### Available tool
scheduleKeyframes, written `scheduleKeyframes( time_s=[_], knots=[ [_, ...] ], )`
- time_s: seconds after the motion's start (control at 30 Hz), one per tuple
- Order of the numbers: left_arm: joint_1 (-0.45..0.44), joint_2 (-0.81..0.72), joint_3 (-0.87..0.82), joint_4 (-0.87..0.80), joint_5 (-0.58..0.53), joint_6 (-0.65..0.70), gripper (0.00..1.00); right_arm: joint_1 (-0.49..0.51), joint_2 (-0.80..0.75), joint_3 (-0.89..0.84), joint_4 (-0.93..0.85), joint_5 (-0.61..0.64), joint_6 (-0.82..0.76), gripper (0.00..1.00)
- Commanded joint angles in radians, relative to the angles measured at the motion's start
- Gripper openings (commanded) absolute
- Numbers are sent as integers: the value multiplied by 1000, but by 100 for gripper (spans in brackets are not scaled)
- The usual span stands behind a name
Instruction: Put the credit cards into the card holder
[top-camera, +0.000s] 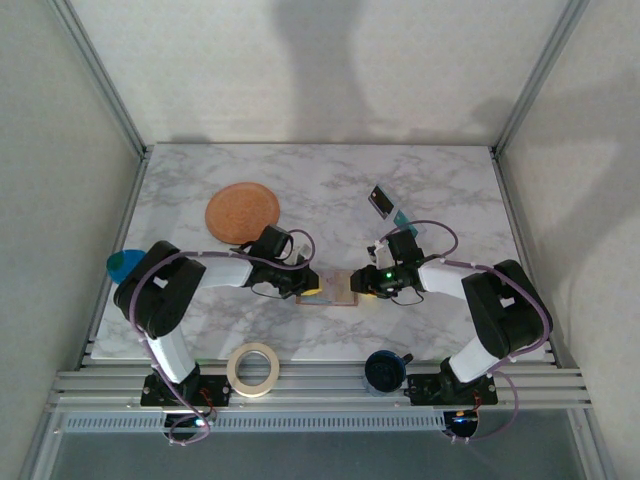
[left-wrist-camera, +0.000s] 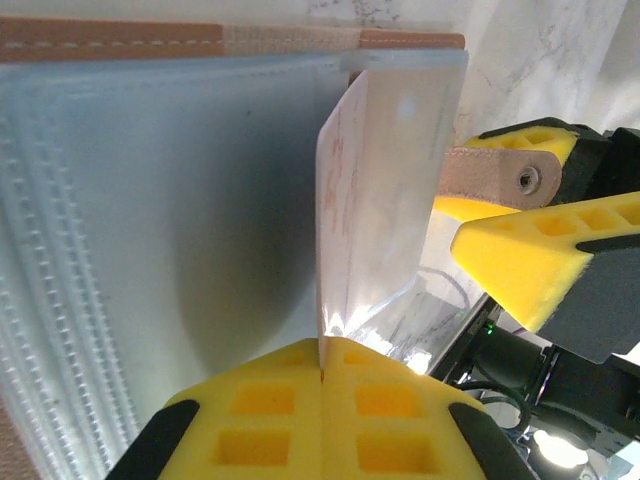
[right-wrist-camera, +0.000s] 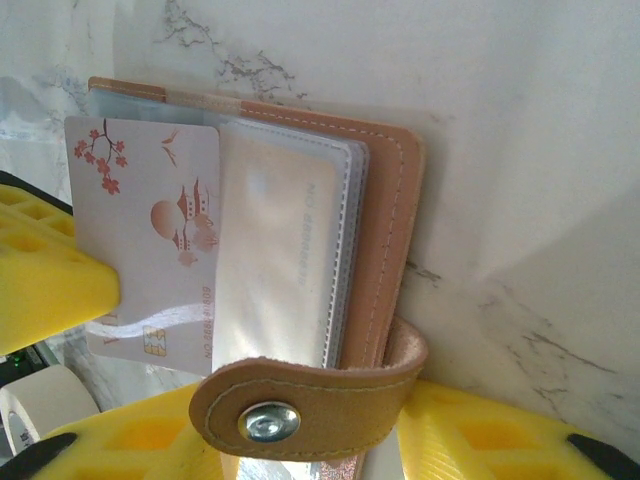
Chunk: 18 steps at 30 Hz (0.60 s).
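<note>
The card holder (top-camera: 328, 293) lies open between both grippers, tan leather (right-wrist-camera: 385, 220) with clear sleeves (left-wrist-camera: 150, 250). My left gripper (left-wrist-camera: 322, 365) is shut on the edge of a whitish credit card (left-wrist-camera: 385, 200) printed with blossoms and a pagoda (right-wrist-camera: 150, 240). The card's far edge is at the sleeves; how deep it sits I cannot tell. My right gripper (right-wrist-camera: 320, 445) is part open at the holder's near edge by the snap tab (right-wrist-camera: 310, 400). A dark card (top-camera: 379, 200) and a teal card (top-camera: 401, 219) lie on the table behind the right arm.
A large round orange-brown disc (top-camera: 242, 212) lies at the back left. A roll of tape (top-camera: 252, 368) and a dark blue round object (top-camera: 384, 369) sit at the near edge. A blue object (top-camera: 125, 263) is at the left edge.
</note>
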Motion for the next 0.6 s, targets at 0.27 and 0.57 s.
scheduleKeyframes(
  time_s=[0.27, 0.57],
  knots=[
    [-42, 64, 47, -13, 26, 10, 0, 38, 80, -19, 127, -51, -28, 45],
    [-48, 57, 47, -20, 7, 17, 9, 38, 58, -20, 116, -31, -34, 49]
  ],
)
